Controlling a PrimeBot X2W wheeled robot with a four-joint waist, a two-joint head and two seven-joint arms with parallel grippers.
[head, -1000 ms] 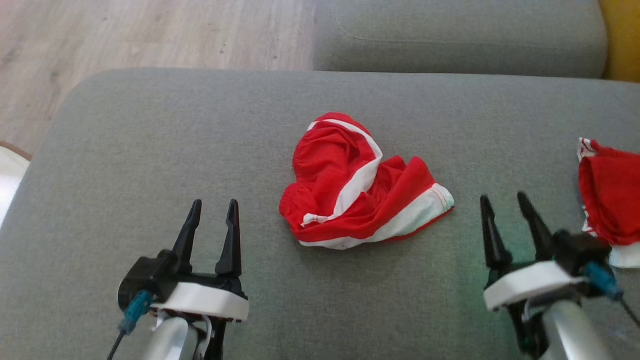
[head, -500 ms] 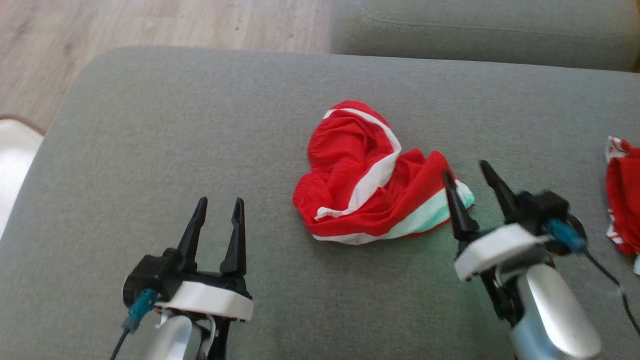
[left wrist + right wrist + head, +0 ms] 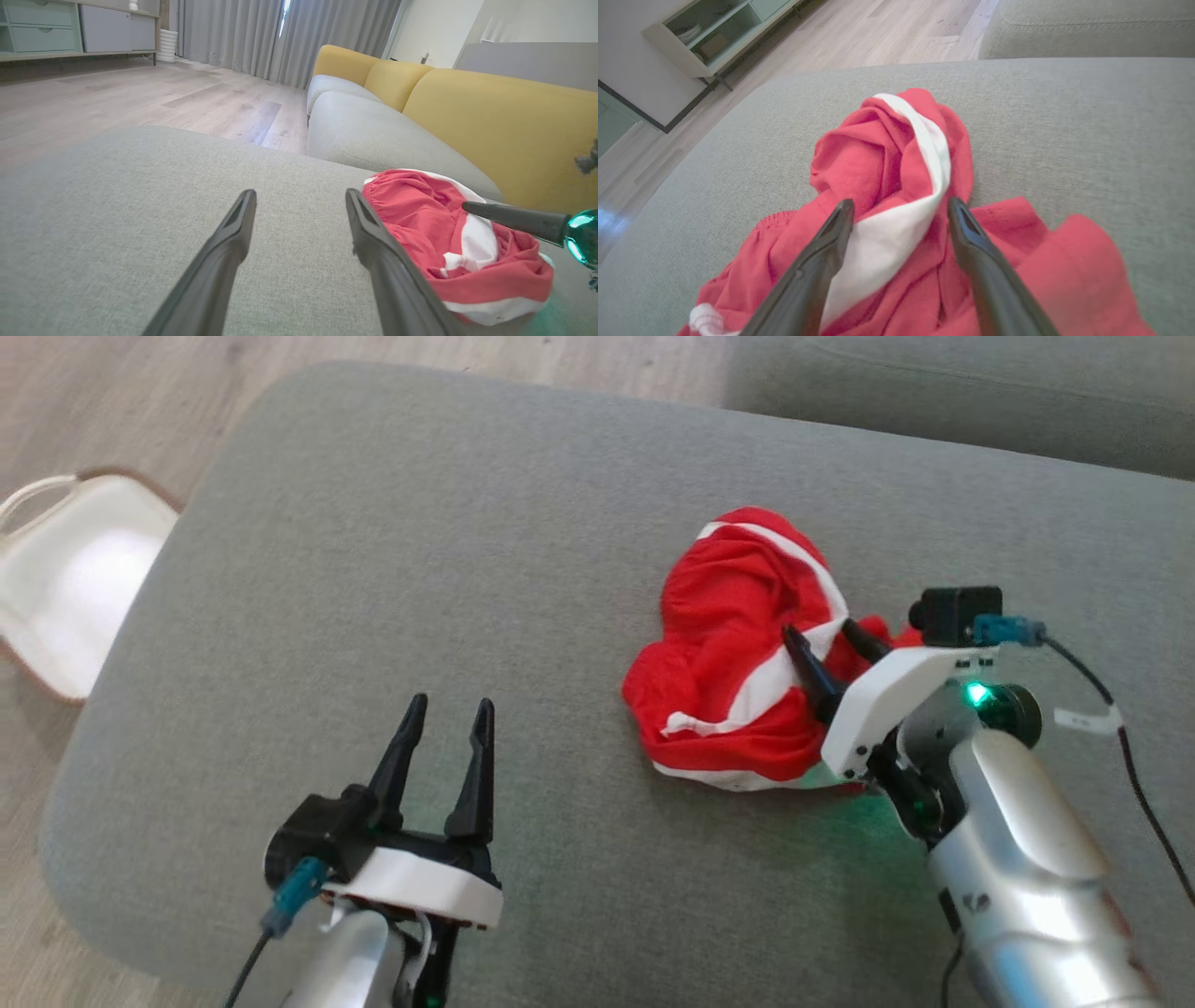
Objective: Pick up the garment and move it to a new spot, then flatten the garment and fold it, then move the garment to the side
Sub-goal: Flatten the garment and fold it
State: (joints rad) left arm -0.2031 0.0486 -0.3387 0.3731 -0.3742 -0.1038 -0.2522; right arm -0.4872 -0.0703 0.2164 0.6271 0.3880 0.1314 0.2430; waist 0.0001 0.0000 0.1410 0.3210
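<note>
The left end effector (image 3: 449, 707) stands low at the left of the head view. Its two dark fingers are apart and point up that view, a little to the right. The right end effector (image 3: 819, 629) is extended further forward on its silver forearm (image 3: 1018, 859). Its fingers are also wide apart and lean toward the upper left. A green light (image 3: 976, 693) shines at its wrist.

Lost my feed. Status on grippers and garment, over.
Right gripper open, straddling white band of crumpled red garment. Left gripper open, apart, over grey cushion. Nothing blocking.
</note>
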